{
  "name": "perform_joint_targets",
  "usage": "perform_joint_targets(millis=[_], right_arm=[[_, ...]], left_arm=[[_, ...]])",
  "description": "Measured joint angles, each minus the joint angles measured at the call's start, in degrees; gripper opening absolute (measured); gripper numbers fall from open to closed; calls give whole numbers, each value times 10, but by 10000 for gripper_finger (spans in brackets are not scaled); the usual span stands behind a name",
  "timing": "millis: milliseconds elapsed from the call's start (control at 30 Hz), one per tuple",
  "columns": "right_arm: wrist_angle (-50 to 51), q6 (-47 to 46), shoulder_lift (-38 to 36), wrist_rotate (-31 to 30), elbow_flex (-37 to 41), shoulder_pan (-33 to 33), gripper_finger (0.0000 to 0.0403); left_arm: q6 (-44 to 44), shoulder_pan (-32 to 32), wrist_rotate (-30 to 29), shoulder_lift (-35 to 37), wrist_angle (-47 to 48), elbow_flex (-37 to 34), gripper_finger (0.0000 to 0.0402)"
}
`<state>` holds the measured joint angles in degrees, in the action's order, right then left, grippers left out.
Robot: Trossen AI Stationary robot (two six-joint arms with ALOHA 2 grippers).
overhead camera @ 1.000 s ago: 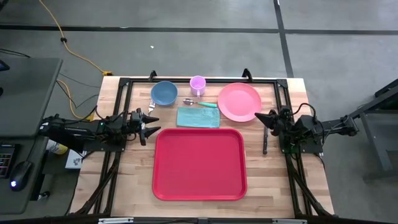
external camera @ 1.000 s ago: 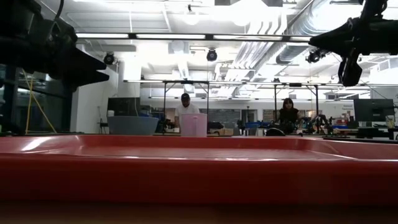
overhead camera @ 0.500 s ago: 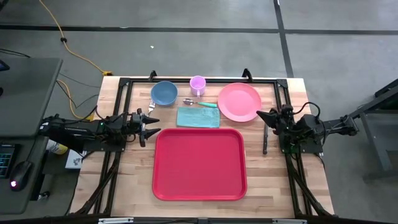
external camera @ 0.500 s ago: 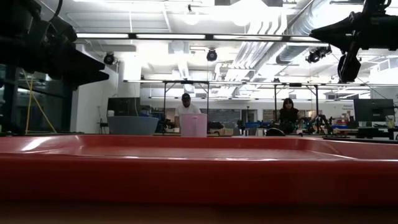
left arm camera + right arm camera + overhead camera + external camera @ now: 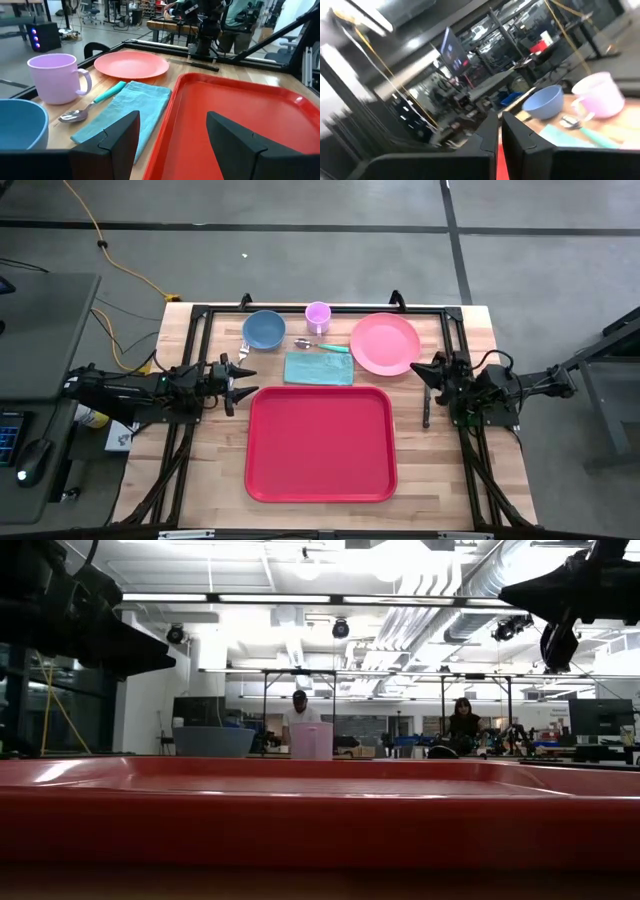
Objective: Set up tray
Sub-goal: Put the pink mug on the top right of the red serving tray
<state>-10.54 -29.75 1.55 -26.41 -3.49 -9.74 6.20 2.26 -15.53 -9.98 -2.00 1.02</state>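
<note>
The large red tray lies flat on the wooden table, nearest the front edge, and nothing lies in it; it fills the foreground in the low view. Behind it are the teal napkin, a spoon, a blue bowl, a purple cup and a pink plate. My left gripper hovers open just off the tray's far left corner, pointing right. My right gripper hangs shut in the air beside the plate's right rim, pointing left.
A black metal frame runs around the table's far edge and sides. A dark bar lies on the table right of the tray. People sit in the room beyond the table. Bare wood shows on both sides of the tray.
My right gripper has risen a little above the table and shifted slightly toward the right edge, staying shut. The tray and the dishes have kept their places.
</note>
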Motion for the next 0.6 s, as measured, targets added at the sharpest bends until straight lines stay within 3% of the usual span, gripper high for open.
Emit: perform_joint_targets(millis=[167,300,433,600], right_arm=[[31,60,5,-46,-6,0,0],[142,49,47,-83,-62,0,4],[238,75,145,-110,-176,0,28],[356,103,323,-157,-329,20,88]], left_arm=[[-2,0,-4,0,0,0,262],[-2,0,-5,0,0,0,262],[-2,0,-6,0,0,0,262],[-2,0,-8,0,0,0,262]])
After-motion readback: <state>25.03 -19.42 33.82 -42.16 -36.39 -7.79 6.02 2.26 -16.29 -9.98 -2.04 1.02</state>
